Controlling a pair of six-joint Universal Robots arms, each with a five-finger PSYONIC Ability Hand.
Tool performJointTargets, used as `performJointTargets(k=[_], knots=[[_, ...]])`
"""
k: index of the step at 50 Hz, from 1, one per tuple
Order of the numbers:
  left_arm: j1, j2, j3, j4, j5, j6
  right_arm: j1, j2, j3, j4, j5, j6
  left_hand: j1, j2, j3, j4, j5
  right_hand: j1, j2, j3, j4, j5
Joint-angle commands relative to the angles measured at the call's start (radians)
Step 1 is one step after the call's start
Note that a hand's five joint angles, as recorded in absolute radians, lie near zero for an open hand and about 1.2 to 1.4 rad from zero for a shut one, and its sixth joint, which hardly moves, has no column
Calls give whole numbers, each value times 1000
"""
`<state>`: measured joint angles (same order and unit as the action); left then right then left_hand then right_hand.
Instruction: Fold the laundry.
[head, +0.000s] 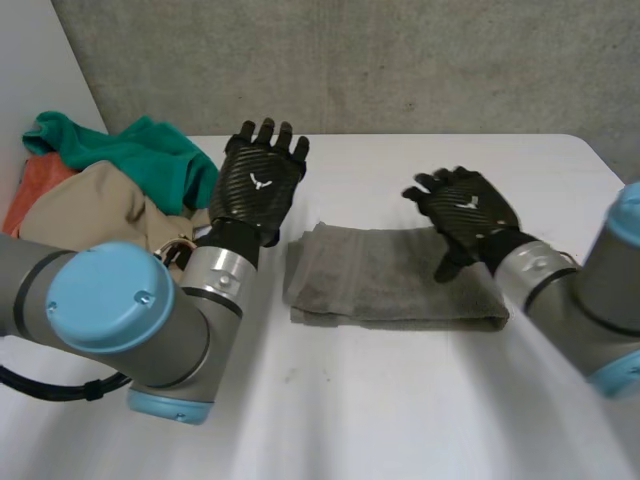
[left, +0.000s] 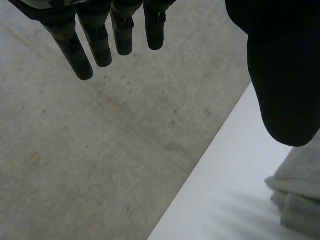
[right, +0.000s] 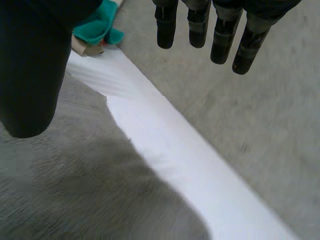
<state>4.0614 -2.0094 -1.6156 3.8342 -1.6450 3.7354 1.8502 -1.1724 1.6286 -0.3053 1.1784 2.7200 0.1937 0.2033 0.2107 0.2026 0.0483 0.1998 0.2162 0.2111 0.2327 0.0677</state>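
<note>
A grey towel (head: 390, 277) lies folded into a flat rectangle in the middle of the white table (head: 400, 400). My left hand (head: 258, 183) is raised above the table just left of the towel's far left corner, fingers straight and spread, holding nothing. My right hand (head: 468, 212) hovers over the towel's right part, fingers straight, nothing in it. In the left wrist view the fingers (left: 100, 42) point past the table's far edge, with a towel corner (left: 300, 190) beside the thumb. In the right wrist view the towel (right: 75, 190) lies under the palm and the fingers (right: 220, 35) are straight.
A heap of laundry sits at the table's far left: a green garment (head: 135, 155), a beige one (head: 95, 205) and an orange one (head: 35, 190). A bit of the green garment (right: 100, 25) shows in the right wrist view. A grey wall stands beyond the table.
</note>
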Motion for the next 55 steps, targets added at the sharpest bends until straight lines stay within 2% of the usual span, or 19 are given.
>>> performJointTargets(k=[1,3,6,7,8,13,16,22,26,29,31,33,36,38,40,41,45,50,55], knots=[[-55,-60,48,-2,-1,0,-161,43,51,189,-40,-140,-19,-29,-36,-28,-48,87,71,76,55,45],[-56,-62,48,-4,-1,0,-189,69,53,209,-34,-201,-19,-29,-36,-28,-48,166,150,155,134,124],[-56,-63,40,-5,-1,0,-221,117,48,229,-31,-281,-19,-29,-36,-28,-48,735,718,723,702,692],[-58,-63,37,-5,-1,0,-226,132,36,232,-26,-287,-19,-29,-36,-28,-48,1059,1043,1048,1026,1017],[-56,-63,33,-8,-1,0,-226,138,28,230,-20,-292,-19,-29,-36,-28,-48,1195,1179,1184,1162,1153],[-50,-45,14,-39,-1,0,-212,129,-59,224,115,-304,-19,-29,-36,-28,-48,1196,1180,1185,1164,1154],[-38,-14,5,-61,-3,-2,-137,105,-108,199,171,-307,-19,-29,-36,-28,-48,1196,1180,1185,1164,1154],[11,35,-24,-82,-27,-17,171,82,-155,105,97,-347,-19,-29,-36,-28,-48,1196,1180,1185,1164,1154],[31,38,-27,-85,-68,-58,298,117,-116,37,-4,-402,-18,-28,-35,-27,-48,1196,1180,1185,1164,1154],[36,37,-26,-87,-85,-91,334,164,-108,25,-39,-413,-15,-25,-32,-24,-45,1196,1180,1185,1164,1154],[36,34,-18,-91,-85,-106,337,191,-110,25,-34,-413,-15,-25,-32,-24,-45,572,556,561,539,530],[31,32,-12,-97,-87,-114,337,183,-112,29,-11,-370,-15,-25,-32,-24,-45,157,141,146,124,115],[21,24,11,-105,-84,-126,334,165,-115,21,13,-260,-7,-16,-24,-16,-36,138,121,127,105,95],[11,18,34,-111,-82,-137,275,128,-131,21,35,-101,-7,-16,-24,-16,-36,-8,-25,-20,-41,-51],[-12,-6,81,-128,-82,-170,213,91,-145,28,50,27,-1,-10,-18,-10,-30,-25,-42,-37,-58,-68],[-22,-18,100,-137,-81,-186,152,53,-156,35,63,153,5,-5,-12,-4,-24,-25,-42,-37,-58,-68],[-68,-81,203,-228,-78,-275,75,19,-177,93,46,370,14,4,-3,5,-15,-25,-42,-37,-58,-68],[-94,-187,348,-407,-61,-397,67,111,-271,227,30,376,20,10,3,11,-9,-25,-42,-37,-58,-68],[-101,-284,427,-508,-35,-433,73,221,-380,371,38,276,40,31,23,31,11,-25,-42,-37,-58,-68]])
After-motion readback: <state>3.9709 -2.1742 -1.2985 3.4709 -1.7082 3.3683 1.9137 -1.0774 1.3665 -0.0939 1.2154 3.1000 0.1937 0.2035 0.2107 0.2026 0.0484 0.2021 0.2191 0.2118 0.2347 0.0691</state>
